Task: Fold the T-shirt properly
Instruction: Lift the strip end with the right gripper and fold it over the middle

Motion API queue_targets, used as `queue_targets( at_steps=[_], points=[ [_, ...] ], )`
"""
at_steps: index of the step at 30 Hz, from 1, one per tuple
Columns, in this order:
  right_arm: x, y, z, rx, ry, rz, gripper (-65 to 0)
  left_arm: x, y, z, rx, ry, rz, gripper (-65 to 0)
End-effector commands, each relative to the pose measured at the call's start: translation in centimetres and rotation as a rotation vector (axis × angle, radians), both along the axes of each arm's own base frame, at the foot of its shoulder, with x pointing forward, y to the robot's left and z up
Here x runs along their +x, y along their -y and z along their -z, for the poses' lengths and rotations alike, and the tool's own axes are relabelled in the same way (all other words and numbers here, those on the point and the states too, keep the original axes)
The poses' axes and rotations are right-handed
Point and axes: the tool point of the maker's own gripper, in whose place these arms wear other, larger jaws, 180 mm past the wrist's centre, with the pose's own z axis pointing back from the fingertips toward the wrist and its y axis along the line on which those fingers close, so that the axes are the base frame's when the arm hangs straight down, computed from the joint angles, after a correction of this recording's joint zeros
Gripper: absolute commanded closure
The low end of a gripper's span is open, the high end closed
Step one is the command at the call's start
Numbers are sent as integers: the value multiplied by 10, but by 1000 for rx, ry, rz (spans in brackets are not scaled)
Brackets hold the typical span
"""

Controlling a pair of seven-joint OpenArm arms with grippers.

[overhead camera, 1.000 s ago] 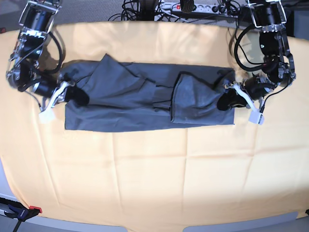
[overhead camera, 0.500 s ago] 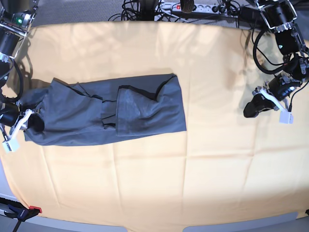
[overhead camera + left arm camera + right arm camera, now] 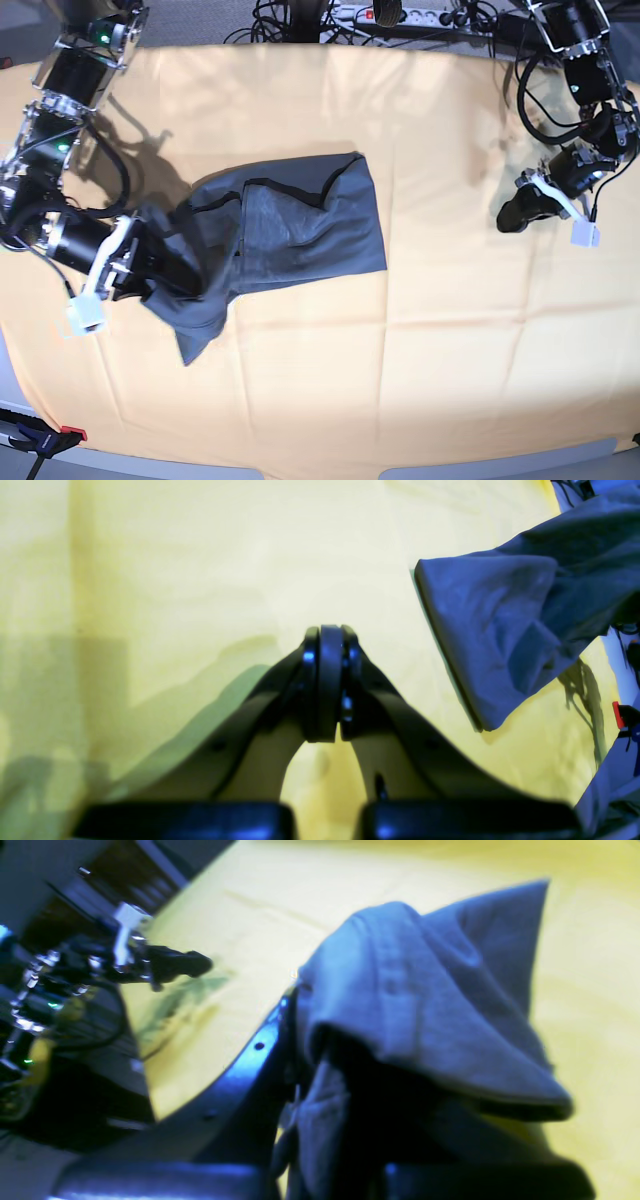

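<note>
The T-shirt [image 3: 290, 230] is soft, light and limp cloth. It will sag and crease wherever it is not held up, and it will likely drag on the yellow cover [image 3: 400, 380] of the bench rather than slide cleanly. It lies left of the middle of the bench. Its right part rests flat in overlapping layers, while its left end is bunched and lifted, with a loose corner drooping toward the near side. A single pinch gathers it into a wad, as that end shows. My judgement is that it is better taken at a hem or shoulder edge, with two holds set well apart so the fabric stays spread.

The right arm's fingers [image 3: 150, 262] are nearly closed on the bunched left end of the shirt. The right wrist view shows cloth [image 3: 425, 1005] draped over and packed between them. That arm reaches in from the far left corner, its forearm running down the left side and its wrist turned in toward the middle of the bench.

The left arm's fingers [image 3: 512, 215] are pressed fully together on nothing. The left wrist view shows the tips [image 3: 327, 680] meeting over bare cover. That arm hangs down from the far right corner, bent at the elbow, fingers pointing left toward the shirt, well apart from it.
</note>
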Motion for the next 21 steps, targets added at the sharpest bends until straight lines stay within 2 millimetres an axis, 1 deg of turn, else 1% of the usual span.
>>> queue_targets(
  at_steps=[1,4,6,11,15,21],
  points=[
    [4,-5,-22,44,67,-12,0,7,-3,-17,-4,60,-2,0],
    [0,-31,-20,82,49,-68,0,8,-3,-17,-4,60,-2,0],
    [-4,-52,-18,102,41,-119,0,8,-3,-17,-4,60,-1,0],
    [-21,-104,-16,116,50,-273,0,8,-3,-17,-4,60,-1,0],
    [-35,-131,-12,109,35,-369,0,7,-3,-17,-4,60,-1,0],
    [-48,-164,16,-41,14,-449,0,8,-3,-17,-4,60,-2,0]
  ],
)
